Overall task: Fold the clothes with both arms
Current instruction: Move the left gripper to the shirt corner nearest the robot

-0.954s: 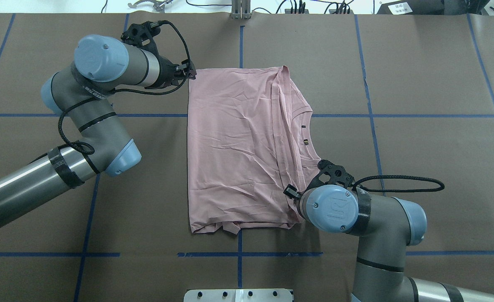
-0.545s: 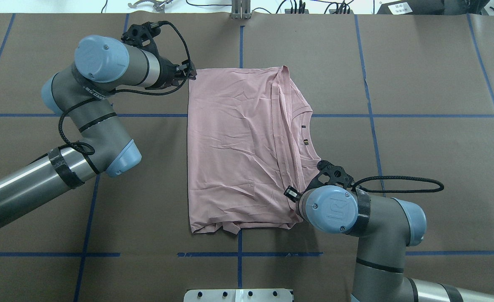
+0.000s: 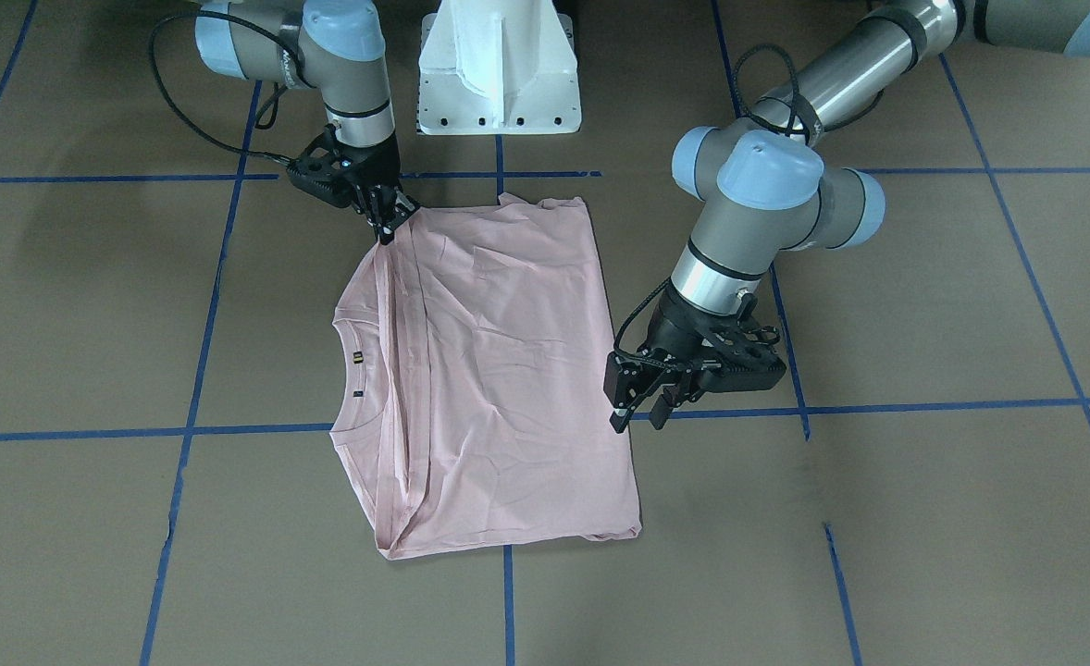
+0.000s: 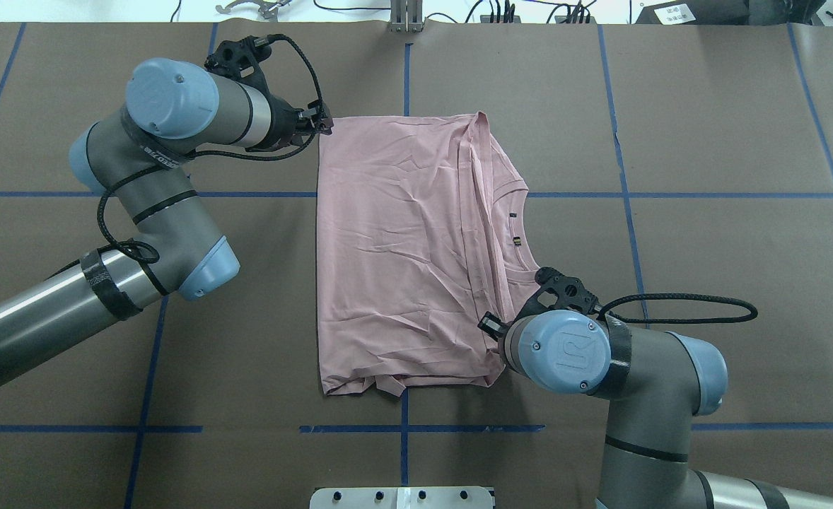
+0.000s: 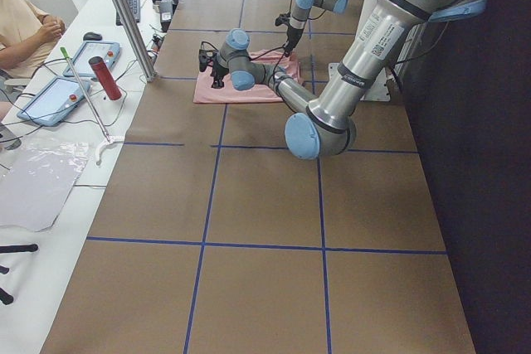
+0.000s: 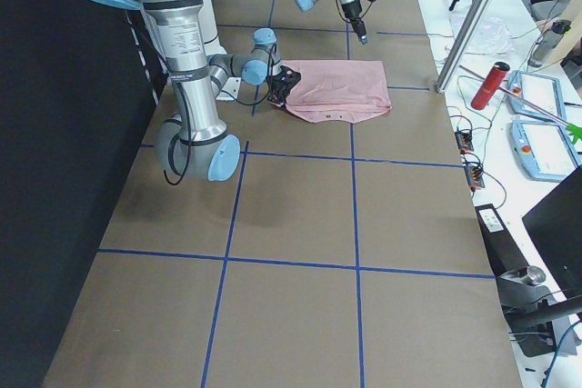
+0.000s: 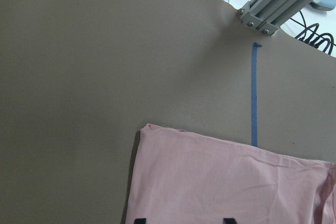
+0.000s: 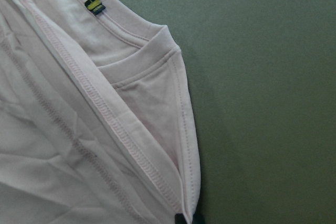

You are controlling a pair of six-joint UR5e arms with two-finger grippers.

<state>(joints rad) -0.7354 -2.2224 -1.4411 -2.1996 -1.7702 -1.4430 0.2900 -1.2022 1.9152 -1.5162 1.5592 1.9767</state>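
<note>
The pale pink T-shirt (image 4: 402,247) lies folded and plain side up on the brown table, with its collar and small neck tag (image 4: 516,241) towards my right. My left gripper (image 3: 637,421) is open and hovers just above the shirt's left edge near the far-left corner. The left wrist view shows that corner (image 7: 149,129) ahead of the spread fingertips (image 7: 139,221). My right gripper (image 3: 386,231) is shut on the shirt's near-right shoulder corner. The right wrist view shows the fingertips (image 8: 181,217) pinching the seamed edge. In the overhead view the right wrist hides that gripper.
The white pedestal base (image 3: 499,83) stands at the table's near edge behind the shirt. An aluminium post (image 4: 406,18) rises at the far edge. A red bottle (image 5: 104,76), tablets and a seated person (image 5: 25,31) are beyond it. Blue tape lines grid the table.
The right arm's wrist has shifted slightly to the right, and its gripper has closed on the shirt corner. The left gripper has barely moved. The shirt lies as before.
</note>
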